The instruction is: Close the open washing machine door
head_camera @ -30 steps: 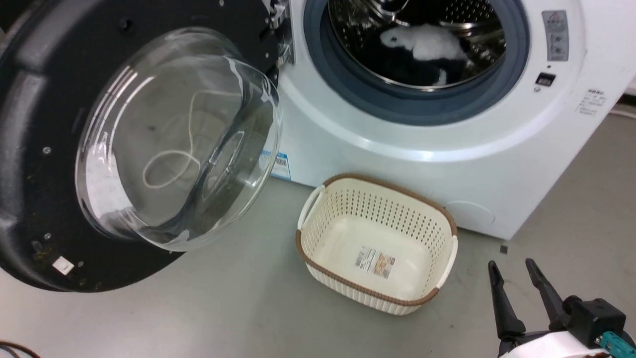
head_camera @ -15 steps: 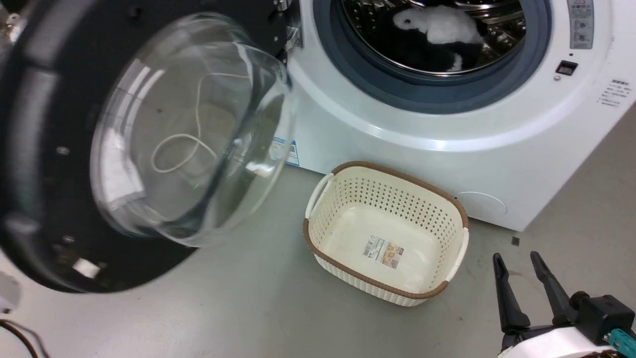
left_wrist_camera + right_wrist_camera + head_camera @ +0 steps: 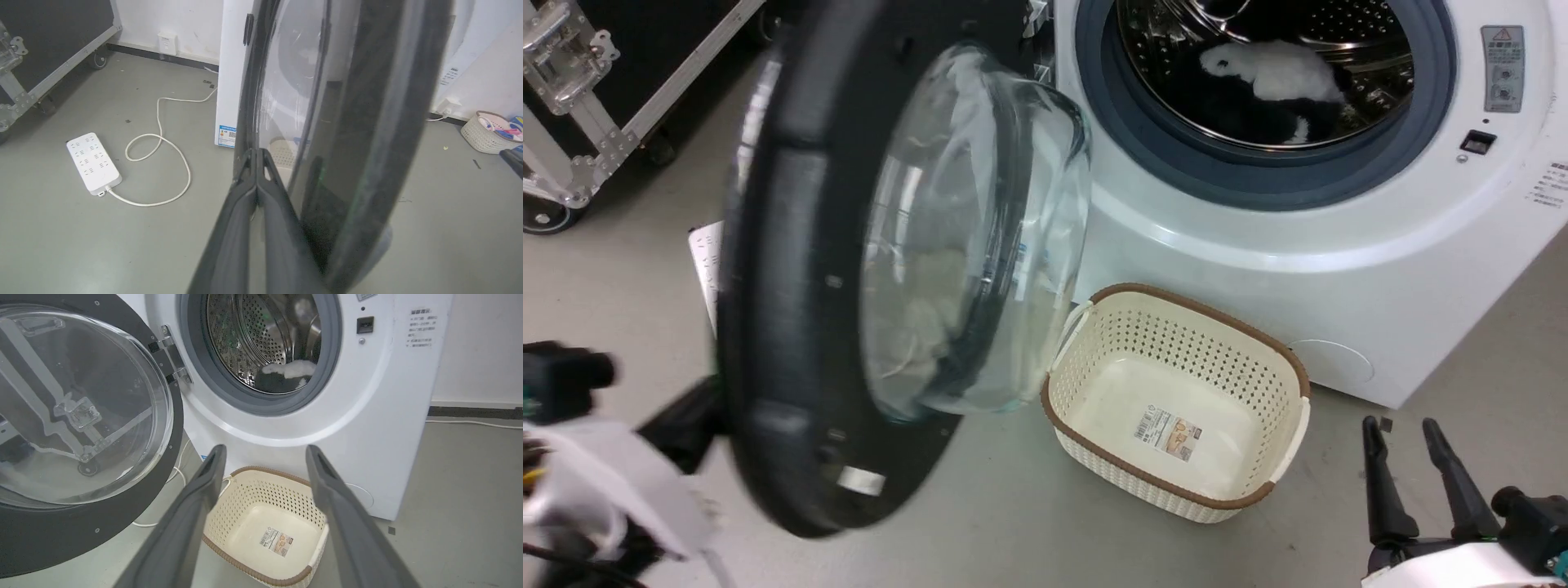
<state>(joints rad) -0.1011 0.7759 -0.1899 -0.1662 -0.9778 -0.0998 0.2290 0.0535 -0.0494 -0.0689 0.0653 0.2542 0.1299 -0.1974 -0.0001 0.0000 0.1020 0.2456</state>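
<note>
One white washing machine (image 3: pixel 1258 237), its one washing machine door (image 3: pixel 768 327) hanging half-swung at its left. One cream basket (image 3: pixel 1111 400) (brown-rimmed) sits before it. Two grippers: left gripper (image 3: pixel 256 157) pinched together, seemingly against the door's edge; right gripper (image 3: pixel 1401 429) spread apart.

no legible text anywhere

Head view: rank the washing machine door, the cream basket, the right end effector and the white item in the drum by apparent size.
1. washing machine door, close to the camera.
2. cream basket.
3. right end effector.
4. white item in the drum.
</note>
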